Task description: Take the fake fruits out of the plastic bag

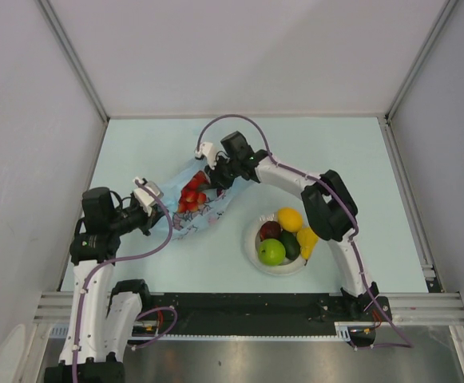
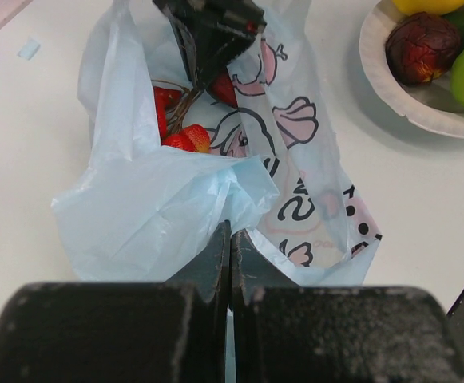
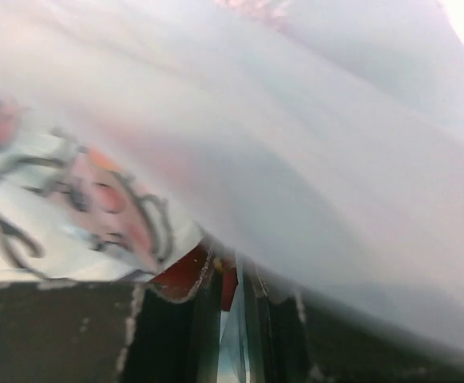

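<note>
Left wrist view: left tool [image 2: 230,263] pinches the plastic bag [image 2: 152,207] at its near edge. Beyond it, strawberries [image 2: 188,140] lie inside, not yet out. The right tool [image 2: 202,76] is at them, jaws nearly together, grip unclear. Farther right, other fake fruits [image 2: 422,46] sit on the plate [image 2: 375,88].

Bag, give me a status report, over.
Left pincer shut on bag edge. Right pincer inside bag at red fruit, grip unclear. Bag drapes over it.

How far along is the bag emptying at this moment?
Done: lemon, maroon fruit, green apple, avocado and yellow pear lie on the white plate. In hand: the left pincer is shut on the plastic bag's edge while the right pincer reaches into its mouth by the red fruits; whether it grips them is unclear. Left: those red fruits, inside the bag.
</note>
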You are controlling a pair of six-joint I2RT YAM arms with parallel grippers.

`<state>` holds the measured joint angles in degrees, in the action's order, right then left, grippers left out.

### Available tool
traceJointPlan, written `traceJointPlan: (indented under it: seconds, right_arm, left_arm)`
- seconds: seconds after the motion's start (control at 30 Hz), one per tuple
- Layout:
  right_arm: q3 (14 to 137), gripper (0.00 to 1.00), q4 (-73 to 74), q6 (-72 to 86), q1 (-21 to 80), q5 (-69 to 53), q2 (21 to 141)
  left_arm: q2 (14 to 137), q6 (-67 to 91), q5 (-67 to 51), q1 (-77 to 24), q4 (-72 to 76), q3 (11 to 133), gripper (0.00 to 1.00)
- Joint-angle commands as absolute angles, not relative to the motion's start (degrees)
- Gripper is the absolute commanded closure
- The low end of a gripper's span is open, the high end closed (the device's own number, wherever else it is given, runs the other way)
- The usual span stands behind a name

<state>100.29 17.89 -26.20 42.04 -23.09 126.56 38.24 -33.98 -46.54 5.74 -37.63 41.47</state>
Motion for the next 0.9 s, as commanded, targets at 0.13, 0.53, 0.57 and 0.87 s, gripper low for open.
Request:
traceJointPlan:
  seconds: [0.13, 0.53, 0.57, 0.87]
  right_arm:
    - [103.9, 0.83, 14.17, -7.84, 39.29, -44.99, 121.2]
    - [99.32, 0.49, 19.77, -20.65, 43.07, -15.65, 120.32]
    - [99.32, 0.49, 19.6, -20.48, 41.94, -13.21, 120.5]
    - [109.49, 0.18, 14.43, -22.85, 37.62, -4.59, 126.99]
  left_arm:
    - [38.41, -34.54, -46.32, 5.45, -37.18, 42.19, 1.0]
    - [37.0, -36.91, -44.03, 5.45, -39.55, 40.96, 1.0]
    - [37.18, -36.65, -43.86, 5.45, -39.12, 41.39, 1.0]
    - [42.97, -27.17, -36.05, 5.45, -24.54, 57.02, 1.0]
